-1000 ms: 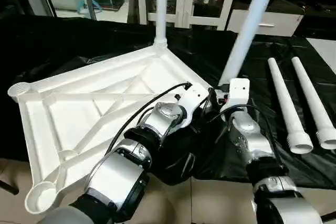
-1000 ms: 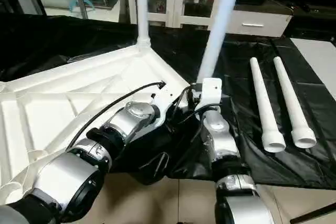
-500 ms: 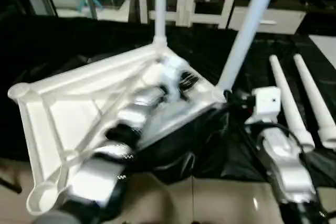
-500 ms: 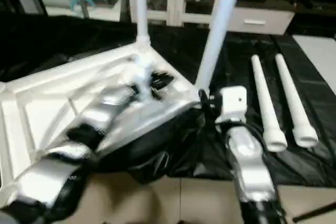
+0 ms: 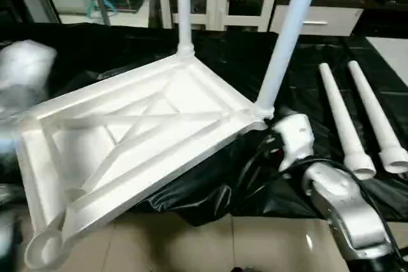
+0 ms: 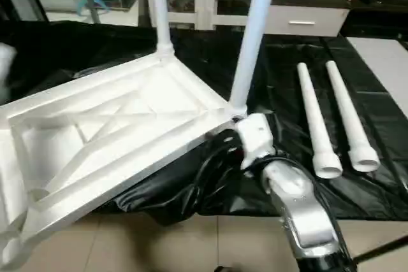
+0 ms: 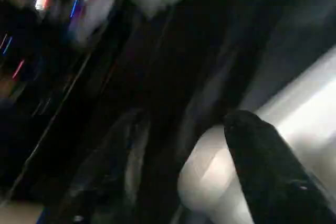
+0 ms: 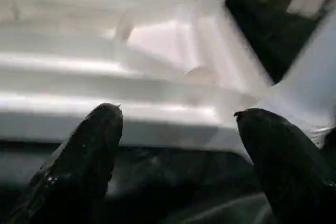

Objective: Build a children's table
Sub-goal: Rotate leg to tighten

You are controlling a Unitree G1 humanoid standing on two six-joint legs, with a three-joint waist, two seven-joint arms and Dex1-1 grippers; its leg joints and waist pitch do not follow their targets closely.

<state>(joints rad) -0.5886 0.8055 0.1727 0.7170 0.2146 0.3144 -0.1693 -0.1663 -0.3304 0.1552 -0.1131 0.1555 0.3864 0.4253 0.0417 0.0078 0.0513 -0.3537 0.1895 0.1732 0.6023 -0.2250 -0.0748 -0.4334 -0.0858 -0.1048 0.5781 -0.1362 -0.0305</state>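
While the tabletop point(image 5: 140, 125) lies underside up, overhanging the black surface point(image 5: 76, 49) at its near edge, two legs point(image 5: 288, 36) stand in its far sockets; two loose legs point(image 5: 341, 122) lie toward the right edge. Right end effector point(image 8: 178, 145): released, by the tabletop corner. Left end effector point(image 7: 184, 177): fingers apart, grasping nothing.

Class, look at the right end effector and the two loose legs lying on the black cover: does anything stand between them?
Nothing visible does. The right end effector, open, sits at the tabletop corner; only black cover separates it from the loose legs.
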